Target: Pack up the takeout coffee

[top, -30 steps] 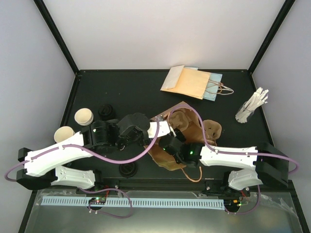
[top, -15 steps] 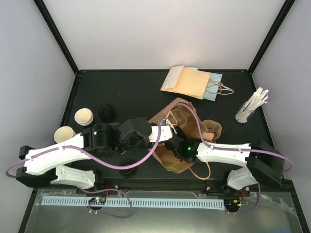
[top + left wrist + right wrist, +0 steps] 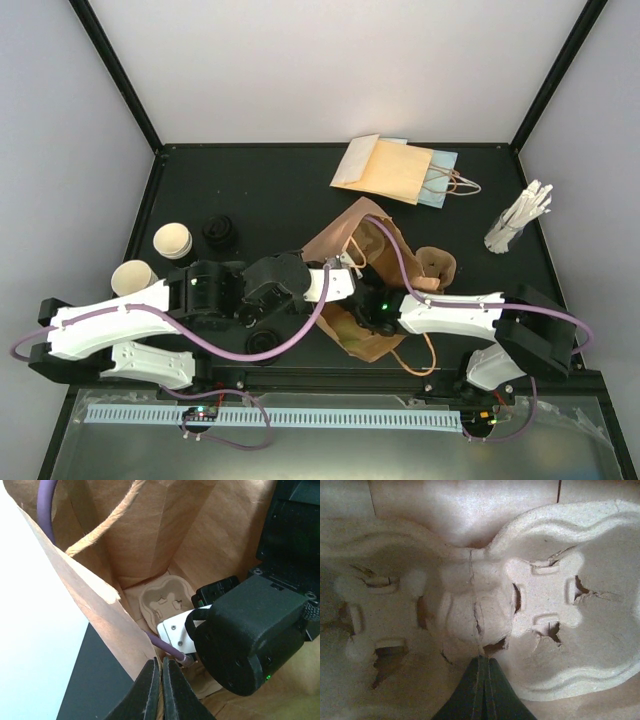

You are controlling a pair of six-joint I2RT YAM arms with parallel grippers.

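- The brown paper bag (image 3: 335, 238) lay with its mouth open on the tabletop (image 3: 260, 190). Deep inside it, against the bag's bottom, sat the moulded-pulp cup carrier (image 3: 162, 597).
- The right end effector (image 3: 483, 659) was inside the bag as well. Its fingers were closed to a thin line, with the tips on the carrier's centre ridge, seemingly pinching it.
- The left end effector (image 3: 161, 661) was at the bag's mouth, its fingers drawn almost together on the near rim of the bag.
- The farther paper cup (image 3: 172, 240) and the nearer paper cup (image 3: 131, 277) stood close together at the left edge of the tabletop. Both were well apart from the bag and outside the carrier.
- Each cup stood upright with its long axis vertical and its round mouth pointing straight up. Only a cream inside showed.
- One black lid (image 3: 219, 231) lay just beside the farther cup, and a second lid (image 3: 263, 345) lay near the front edge.
- At the right, a clear tumbler (image 3: 500, 238) held a bunch of white sticks (image 3: 528, 205).
- Flat paper bags (image 3: 395, 170) lay stacked at the back.
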